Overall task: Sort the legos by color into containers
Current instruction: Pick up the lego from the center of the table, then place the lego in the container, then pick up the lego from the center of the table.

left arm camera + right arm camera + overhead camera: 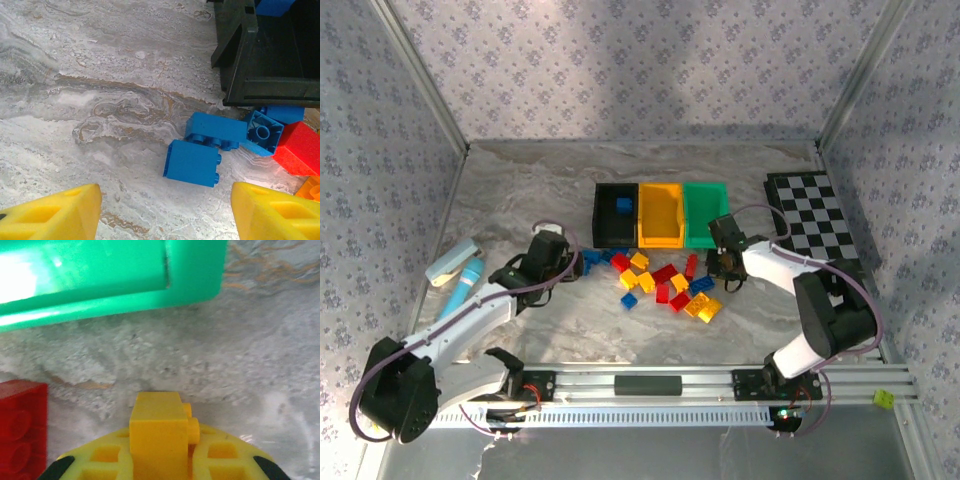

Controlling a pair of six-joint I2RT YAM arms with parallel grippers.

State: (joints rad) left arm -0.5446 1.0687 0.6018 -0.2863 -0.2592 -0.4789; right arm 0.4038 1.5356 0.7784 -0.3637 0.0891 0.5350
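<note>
Three bins, black (pixel 616 215), orange-yellow (pixel 659 215) and green (pixel 706 213), stand in a row on the counter (pixel 520 190), with loose bricks (pixel 665 280) scattered before them. Left wrist: the left hand (pixel 165 210) is spread wide over blue bricks (pixel 192 162) beside the black bin. Right wrist: the right hand (pixel 160 462) is clenched on a yellow brick (pixel 159 432) near the green bin.

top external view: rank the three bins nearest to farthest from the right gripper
From the right gripper, shut on a yellow lego:
1. green bin, just behind the gripper, at the right end of the row
2. orange-yellow bin, in the middle of the row
3. black bin, at the left end
</note>
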